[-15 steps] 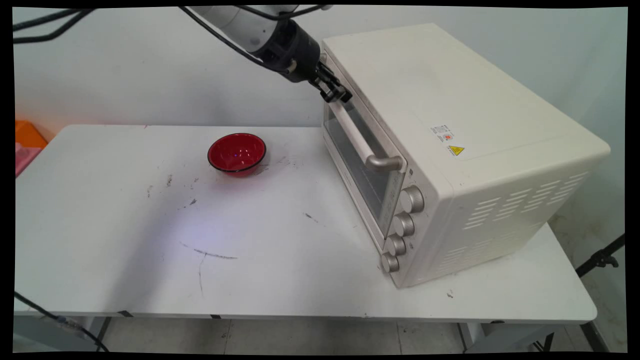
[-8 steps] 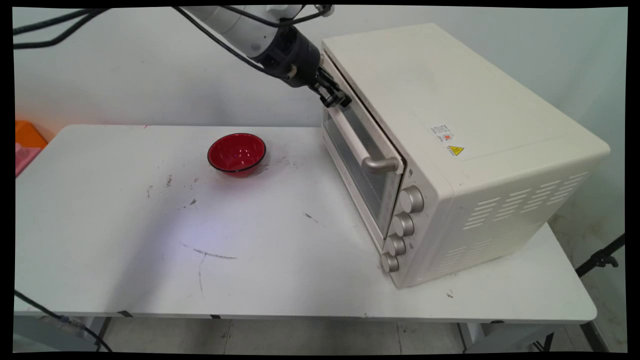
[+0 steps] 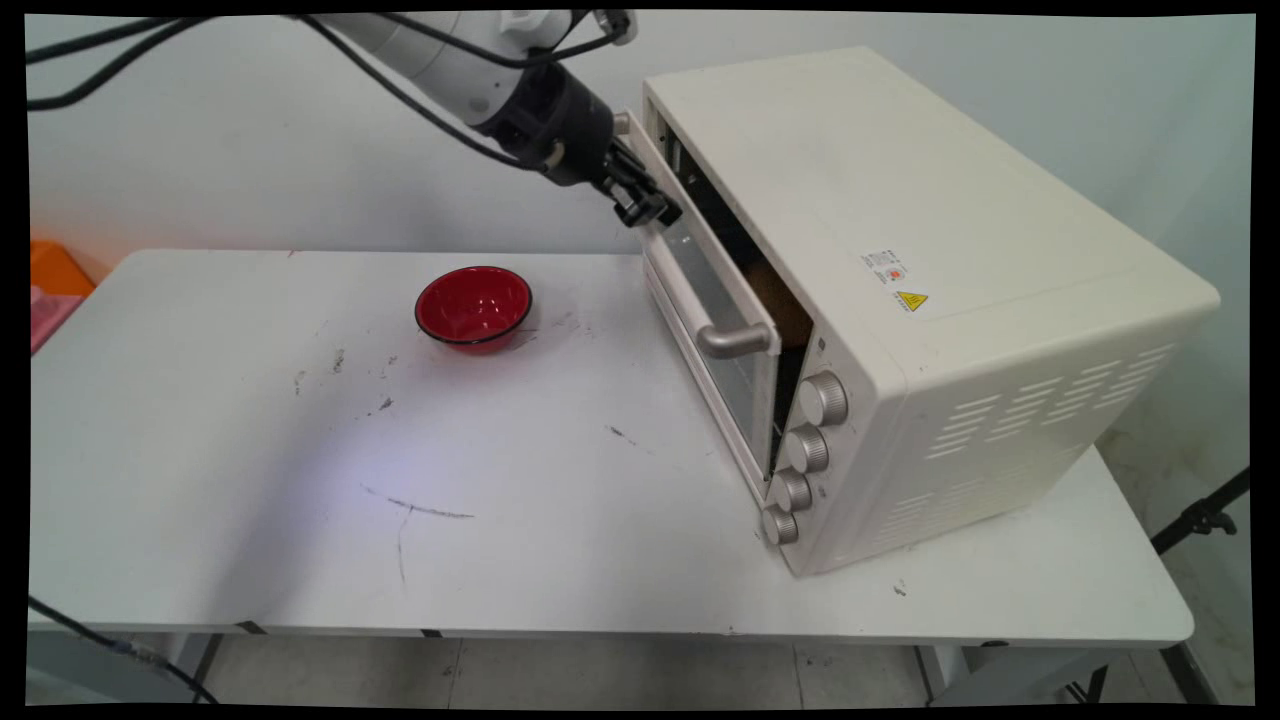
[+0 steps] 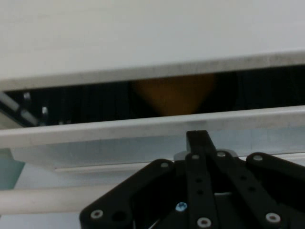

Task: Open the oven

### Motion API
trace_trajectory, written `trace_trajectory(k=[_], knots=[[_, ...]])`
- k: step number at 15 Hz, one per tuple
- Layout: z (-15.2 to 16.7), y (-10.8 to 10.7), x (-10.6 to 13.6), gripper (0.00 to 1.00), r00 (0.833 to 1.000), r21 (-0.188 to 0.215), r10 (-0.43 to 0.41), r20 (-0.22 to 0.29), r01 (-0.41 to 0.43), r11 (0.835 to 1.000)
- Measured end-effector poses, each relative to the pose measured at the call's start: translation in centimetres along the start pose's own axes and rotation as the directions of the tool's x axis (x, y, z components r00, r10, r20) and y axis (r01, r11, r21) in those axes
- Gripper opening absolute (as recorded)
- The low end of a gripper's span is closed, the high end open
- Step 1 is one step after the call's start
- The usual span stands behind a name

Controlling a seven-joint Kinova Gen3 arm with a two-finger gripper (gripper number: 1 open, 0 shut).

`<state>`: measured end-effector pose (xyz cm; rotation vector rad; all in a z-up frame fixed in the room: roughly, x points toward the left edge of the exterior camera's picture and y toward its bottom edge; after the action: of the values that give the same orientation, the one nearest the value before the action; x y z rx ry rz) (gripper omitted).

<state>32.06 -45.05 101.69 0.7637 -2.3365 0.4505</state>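
Oven: cream-white boxy metal toaster oven [image 3: 930,300] stood on right half of white table [image 3: 300,500], front turned toward table's middle.
Door: glass-paned oven door [image 3: 715,320] with pale bar handle [image 3: 690,265] was tilted out at its top edge, hinged at bottom; dark gap showed between door top and oven body, something brownish inside, too dim to identify. In hand view the gap [image 4: 157,98] ran across as a dark band with an orange-brown blur in it.
Gripper: black two-finger gripper [image 3: 645,205] was at far upper end of the door handle, touching it; fingers looked closed together in hand view [image 4: 200,143].
Knobs: four silver round knobs [image 3: 805,455] in a column on oven front, beside the door.
Bowl: red round glossy bowl [image 3: 473,307] sat upright on table, well apart from oven, left of it.
Edge: orange and pink objects [image 3: 50,290] at left edge, beside table.
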Motion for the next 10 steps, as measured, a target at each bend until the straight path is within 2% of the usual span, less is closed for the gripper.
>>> trace_trajectory(k=[10], knots=[[-0.1,-0.3,-5.7,0.00,0.999,-0.019,-0.018,-0.026,0.018,1.000]])
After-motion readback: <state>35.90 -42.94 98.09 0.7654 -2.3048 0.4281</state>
